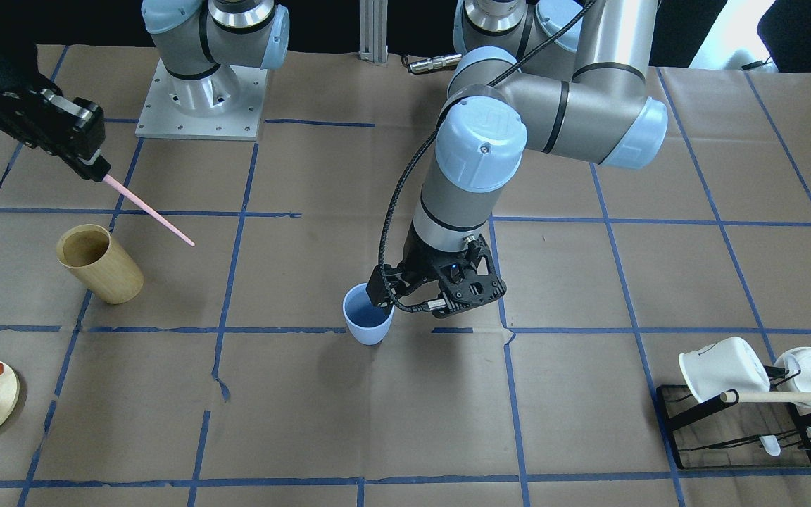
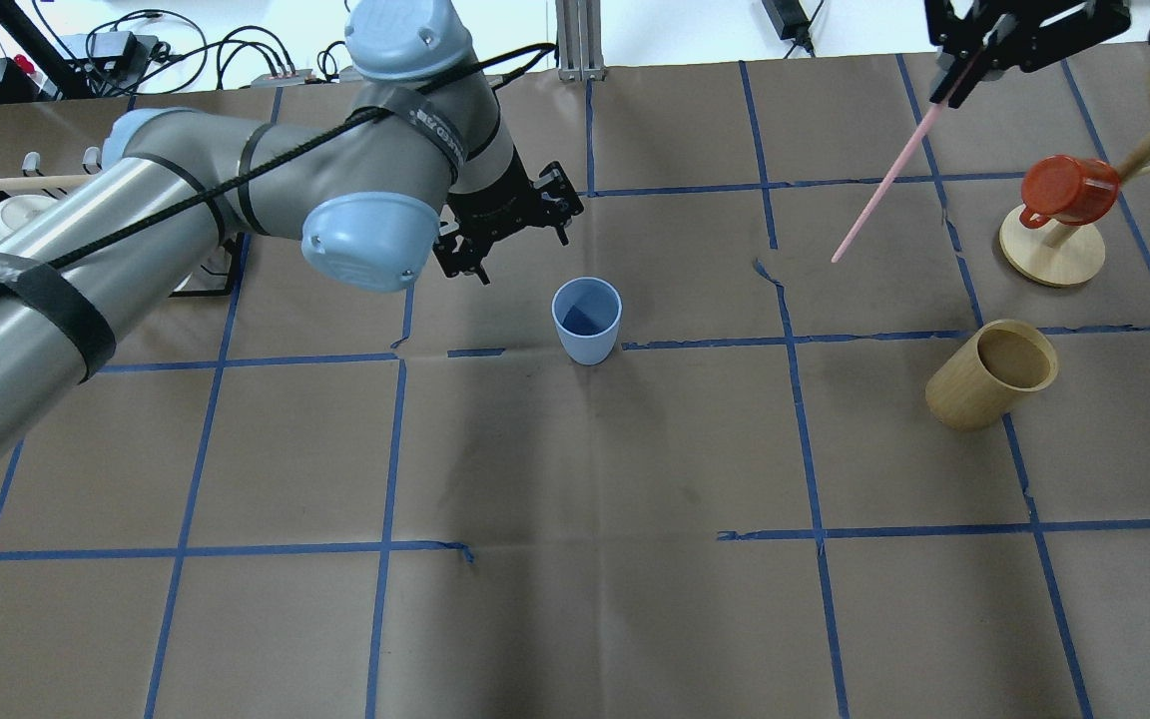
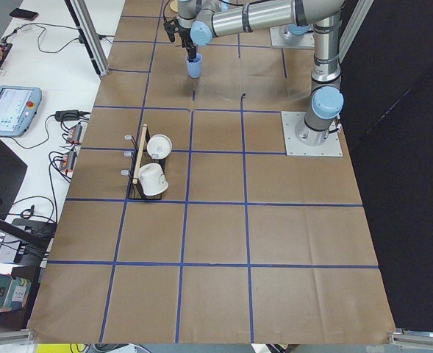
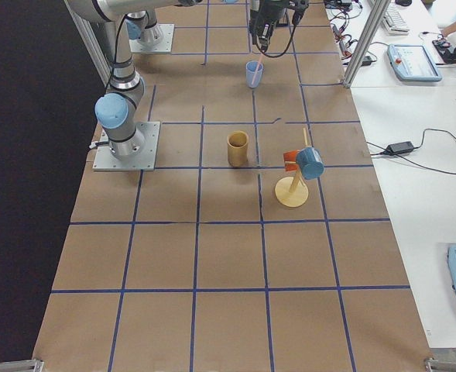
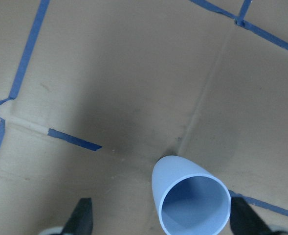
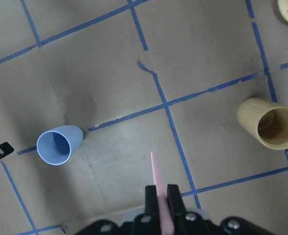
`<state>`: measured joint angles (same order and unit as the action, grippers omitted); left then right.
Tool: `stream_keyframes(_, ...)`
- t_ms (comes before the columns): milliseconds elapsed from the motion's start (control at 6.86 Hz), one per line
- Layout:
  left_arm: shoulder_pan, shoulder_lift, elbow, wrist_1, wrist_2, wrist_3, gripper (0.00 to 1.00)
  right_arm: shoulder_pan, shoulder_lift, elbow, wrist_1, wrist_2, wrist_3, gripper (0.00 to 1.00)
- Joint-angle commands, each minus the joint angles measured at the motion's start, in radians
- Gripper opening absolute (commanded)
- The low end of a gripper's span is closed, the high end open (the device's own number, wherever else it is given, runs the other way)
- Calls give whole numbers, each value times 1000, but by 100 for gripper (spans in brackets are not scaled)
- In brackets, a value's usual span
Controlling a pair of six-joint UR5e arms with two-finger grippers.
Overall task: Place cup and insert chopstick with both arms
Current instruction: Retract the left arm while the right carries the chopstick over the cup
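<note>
Overhead, the cup (image 2: 587,322) stands upright mid-table (image 2: 585,559) on a tape line, bare paper all round; the left gripper (image 5: 163,210) hangs above, jaws released, flanking it; at 2 o'clock the right gripper (image 6: 161,191) pinches the chopstick (image 2: 884,185); a wooden cup (image 2: 989,374) stands at 3 o'clock; the arm strap (image 2: 425,120) lettering is illegible.

Cup (image 2: 586,320) upright mid-table, wooden cup (image 2: 991,374) well right of it, mug tree (image 2: 1052,262) beyond, rack (image 1: 736,429) far left
</note>
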<state>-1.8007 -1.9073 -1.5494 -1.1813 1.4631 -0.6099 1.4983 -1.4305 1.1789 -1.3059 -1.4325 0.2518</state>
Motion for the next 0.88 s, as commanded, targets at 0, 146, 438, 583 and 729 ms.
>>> stream_keyframes(0, 24, 25, 119, -191, 3, 123, 100, 89, 15, 8, -54, 12, 93, 8)
stream_keyframes(146, 64, 66, 152, -295, 25, 213, 100, 109, 31, 14, -64, 76, 110, 8)
stream_keyframes(438, 136, 158, 153, -427, 39, 422, 100, 167, 51, 45, -149, 75, 185, 8)
stream_keyframes(583, 141, 198, 153, -455, 110, 515, 100, 189, 53, 69, -177, 75, 188, 8)
stream_keyframes(729, 145, 224, 135, -471, 111, 525, 100, 233, 56, 102, -218, 72, 225, 8)
